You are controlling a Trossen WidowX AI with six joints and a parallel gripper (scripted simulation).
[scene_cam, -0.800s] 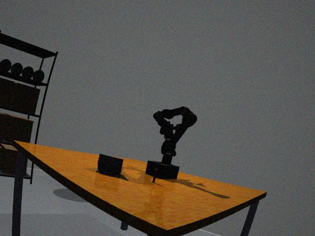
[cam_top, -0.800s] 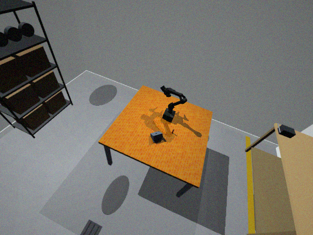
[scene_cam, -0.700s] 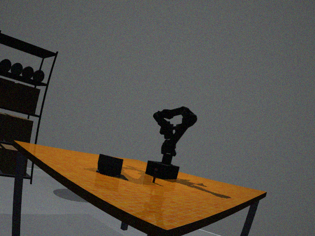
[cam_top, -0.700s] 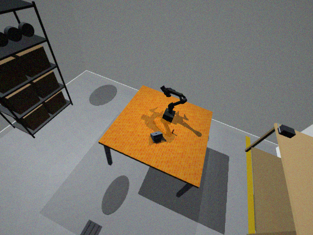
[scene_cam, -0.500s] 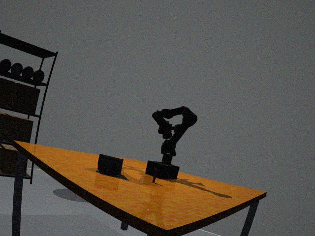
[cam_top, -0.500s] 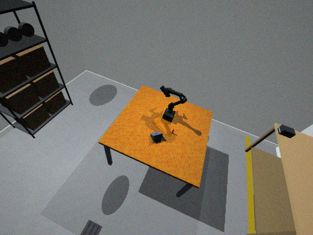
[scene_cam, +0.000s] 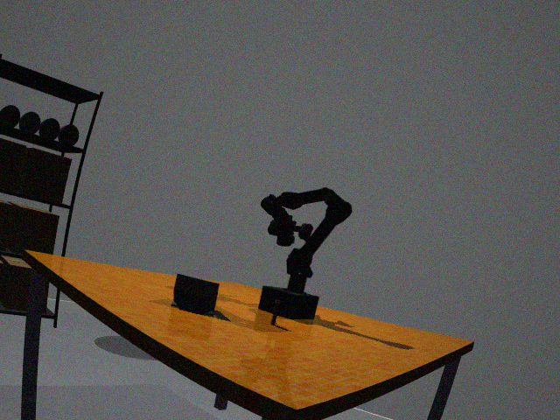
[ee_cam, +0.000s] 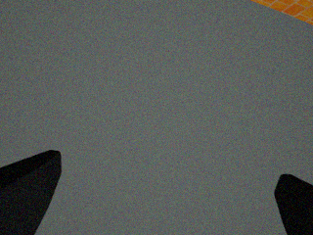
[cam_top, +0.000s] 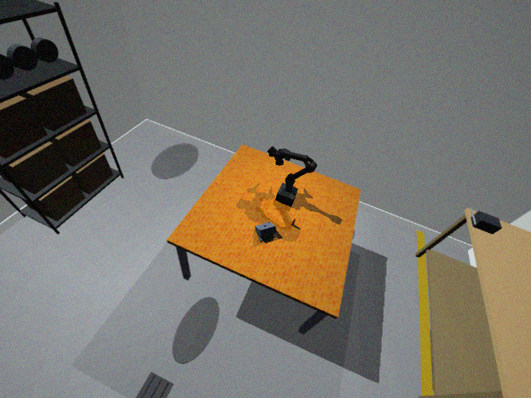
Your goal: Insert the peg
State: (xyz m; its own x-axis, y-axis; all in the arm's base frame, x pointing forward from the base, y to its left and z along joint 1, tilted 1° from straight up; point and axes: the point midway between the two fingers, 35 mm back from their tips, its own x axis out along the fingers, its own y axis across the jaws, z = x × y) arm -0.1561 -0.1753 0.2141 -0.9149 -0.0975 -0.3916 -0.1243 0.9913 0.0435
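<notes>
A small dark red peg (cam_top: 294,223) (scene_cam: 275,311) stands upright on the orange table (cam_top: 240,180) (scene_cam: 136,289), just in front of the arm's base. The dark sloped panel block (cam_top: 265,232) (scene_cam: 195,294) sits to the peg's left, with one hole in its top face. My gripper (cam_top: 275,156) (scene_cam: 281,233) (ee_cam: 168,203) is open and empty, raised high above the table near its far edge, well away from peg and panel. The peg and panel are out of the wrist view.
A black storage rack (cam_top: 46,128) (scene_cam: 40,180) with boxes stands to the left of the table. A tan partition (cam_top: 493,299) with a small camera box on an arm stands at the right. The arm's base (cam_top: 284,195) (scene_cam: 289,303) sits mid-table.
</notes>
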